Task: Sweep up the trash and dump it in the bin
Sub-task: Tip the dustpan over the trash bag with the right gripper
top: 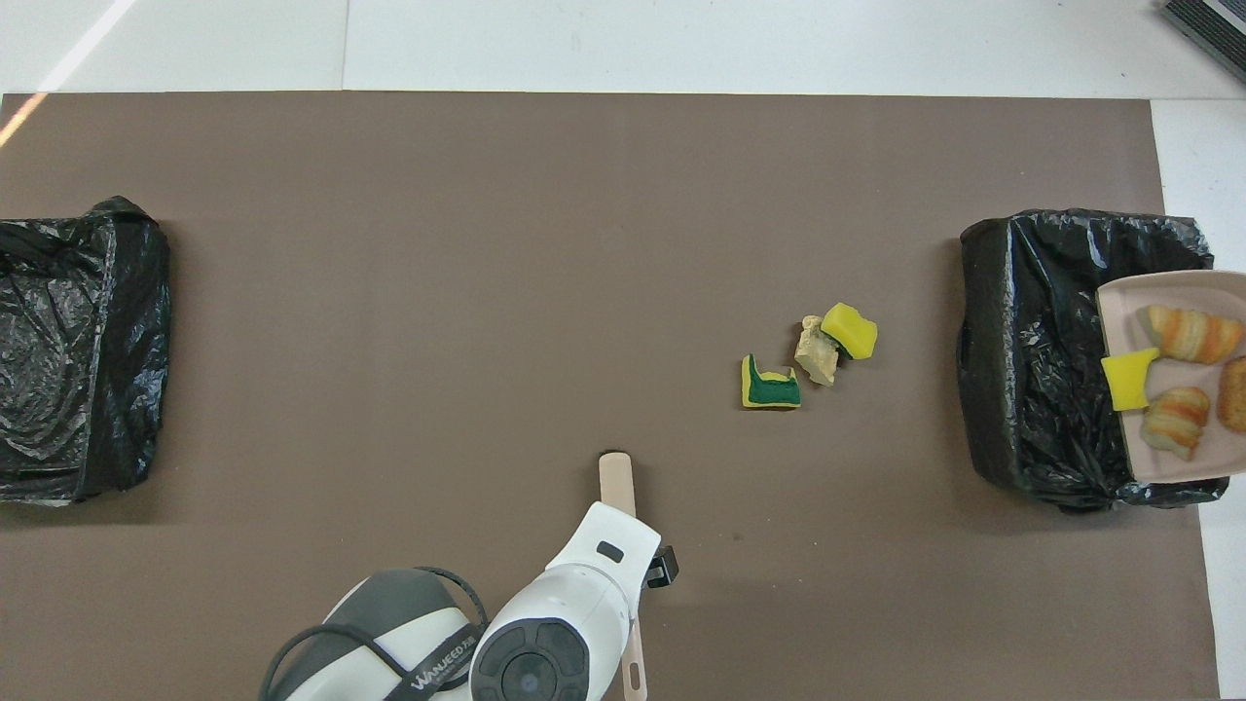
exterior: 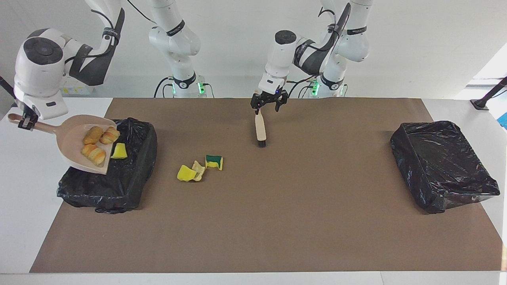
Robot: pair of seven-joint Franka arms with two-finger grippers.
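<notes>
Facing view, with the overhead view as a check. A brown mat (exterior: pixel 277 206) covers most of a white table (exterior: pixel 23 221), whose bare margins show along the frame's left, right and lower edges; a plain white wall (exterior: pixel 416 47) fills the top of the frame.

Two bins lined with black bags stand on the mat: one bin (exterior: pixel 119 178) at centre left, a second bin (exterior: pixel 441 164) at centre right.

At upper left the right gripper (exterior: pixel 24 120) has its fingers pressed onto the handle of a beige dustpan (exterior: pixel 71 146), held tilted over the centre-left bin. The dustpan carries part of the trash: three bread-like rolls (exterior: pixel 95 146) and a yellow sponge piece (exterior: pixel 119 151) lying at the pan's open edge, above the bag.

The remaining trash, three sponge scraps (exterior: pixel 200 168), lies on the mat at left of centre, beside that bin but apart from it.

At upper centre the left gripper (exterior: pixel 268 107) hangs with fingers spread over the handle end of a beige brush (exterior: pixel 260 128), which lies flat on the mat with its dark bristles pointing down the frame.
</notes>
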